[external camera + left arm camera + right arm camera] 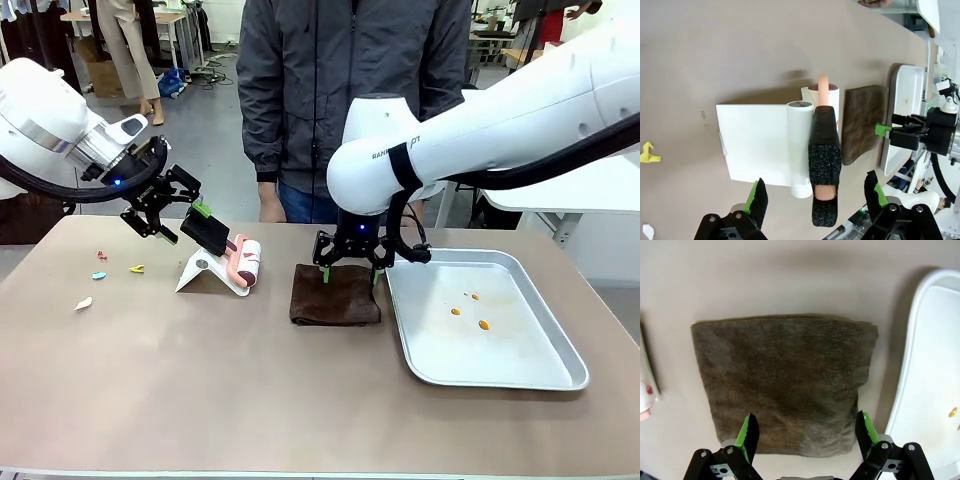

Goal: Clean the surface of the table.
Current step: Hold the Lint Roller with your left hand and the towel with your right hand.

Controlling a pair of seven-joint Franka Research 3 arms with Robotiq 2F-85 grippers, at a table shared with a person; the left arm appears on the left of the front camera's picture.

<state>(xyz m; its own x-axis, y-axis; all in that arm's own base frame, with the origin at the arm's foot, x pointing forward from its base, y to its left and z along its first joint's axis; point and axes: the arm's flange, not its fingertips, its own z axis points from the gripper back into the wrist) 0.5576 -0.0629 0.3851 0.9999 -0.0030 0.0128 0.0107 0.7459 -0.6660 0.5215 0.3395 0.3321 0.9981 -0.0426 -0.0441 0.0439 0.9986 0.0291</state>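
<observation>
The brownish-beige table (200, 390) spans the front view. A folded brown cloth (335, 296) lies at its middle. My right gripper (351, 271) hangs open just over the cloth's far edge; in the right wrist view its green-padded fingers straddle the cloth (785, 375) with nothing gripped. A lint roller (247, 262) with a black foam handle (824, 160) leans on a white stand (203, 270). My left gripper (815, 197) is open, one finger on each side of the handle, not touching it.
Small coloured scraps (99, 275) lie at the table's left, a yellow one (649, 154) among them. A silver tray (520, 376) holding a few orange crumbs (483, 324) sits right of the cloth. A person (350, 90) stands at the far edge.
</observation>
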